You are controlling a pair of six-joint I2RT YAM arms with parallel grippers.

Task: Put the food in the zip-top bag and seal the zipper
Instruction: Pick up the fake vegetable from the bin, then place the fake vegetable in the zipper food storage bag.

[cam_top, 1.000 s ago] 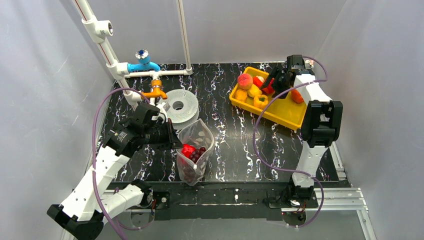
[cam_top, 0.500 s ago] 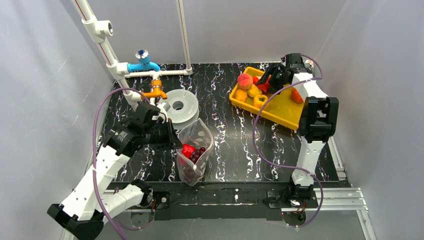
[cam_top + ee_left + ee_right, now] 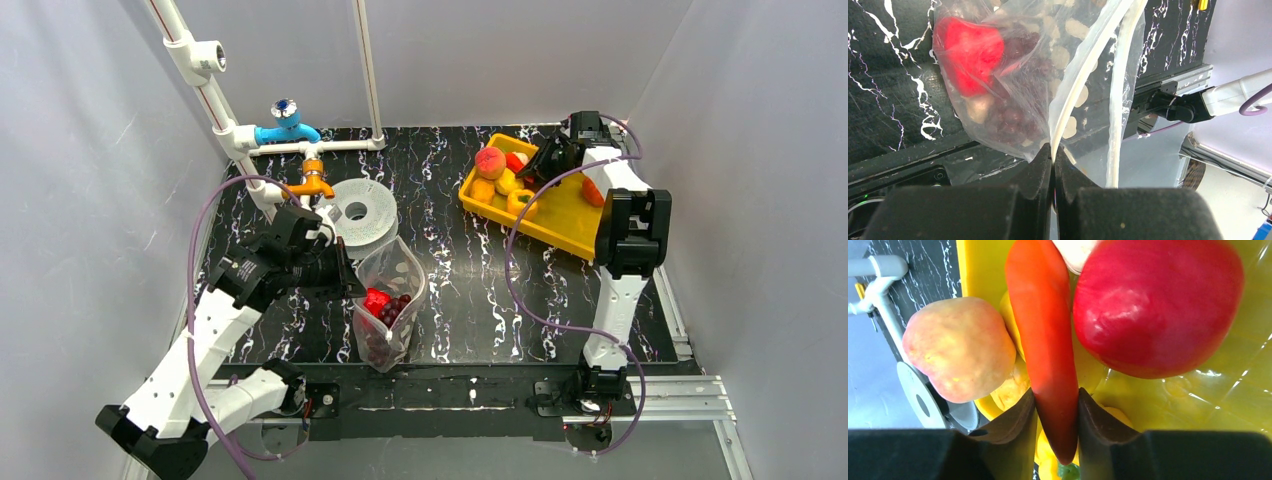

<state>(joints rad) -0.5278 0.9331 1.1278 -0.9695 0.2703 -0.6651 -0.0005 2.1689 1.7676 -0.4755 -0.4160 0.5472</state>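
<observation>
Orange-red long vegetable (image 3: 1048, 330), pinched lengthwise by the right gripper (image 3: 1054, 392), points straight ahead (left gripper (image 3: 1053, 149) clamps the zip-top bag (image 3: 1068, 30) rim).

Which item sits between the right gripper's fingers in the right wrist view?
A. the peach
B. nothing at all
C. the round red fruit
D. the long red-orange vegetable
D: the two fingers of the right gripper press against both sides of the long red-orange vegetable in the yellow tray.
</observation>
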